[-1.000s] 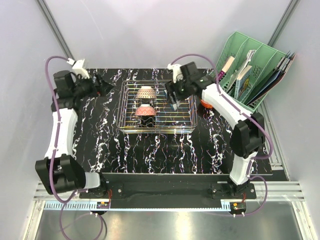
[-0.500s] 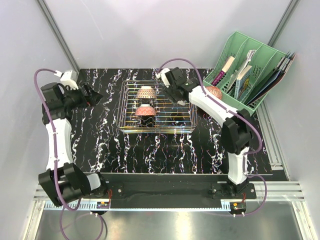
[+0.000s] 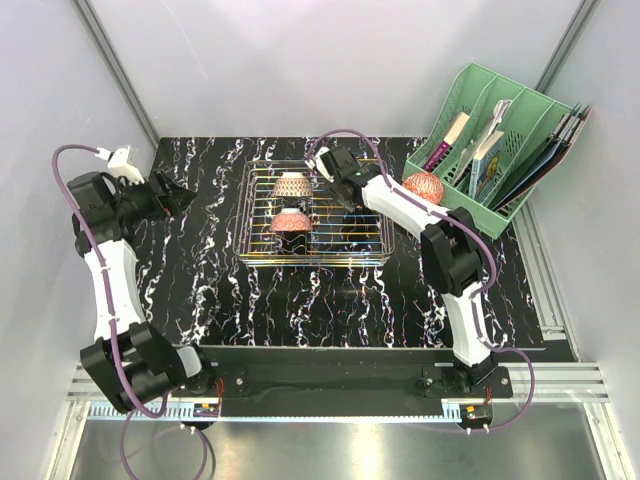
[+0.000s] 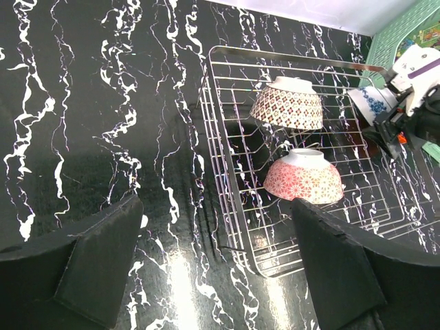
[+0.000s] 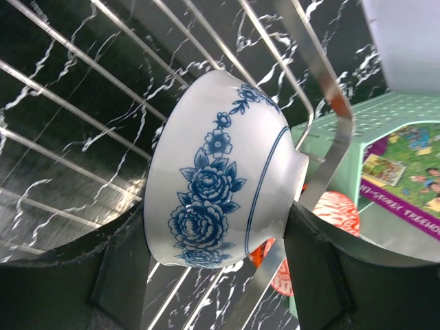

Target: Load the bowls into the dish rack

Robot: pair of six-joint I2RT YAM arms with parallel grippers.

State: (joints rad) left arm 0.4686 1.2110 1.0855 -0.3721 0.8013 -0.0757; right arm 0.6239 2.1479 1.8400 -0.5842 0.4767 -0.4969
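Since half a second ago, the right gripper [image 3: 340, 190] has been reaching farther left. It is now hanging over the far right part of the silver wire-grid dish rack [image 3: 315, 262]. The left gripper [image 3: 176, 195] has been drawing back towards the left edge of the black, white-veined marble counter [image 3: 300, 300]. The two bowls in the rack are lying where they were.

The right jaws are clamping a white ceramic bowl with blue flowers [image 5: 220, 172] by its sides, and it is tilting at an angle above the rack wires. The left jaws are standing wide apart, holding nothing.

In the rack, a cream bowl with brown diamond pattern [image 4: 287, 103] is sitting upside down at the far side. A pink-red flowered bowl [image 4: 304, 177] is sitting upside down just nearer. A second pink-red patterned bowl [image 3: 424, 185] is resting on the counter between the rack and the green slotted plastic file organiser [image 3: 510, 140].

From above, the right arm is covering the held bowl. No view is showing whether that bowl is touching the wires. In the right wrist view, a rack wire is cutting across the bowl on the counter.
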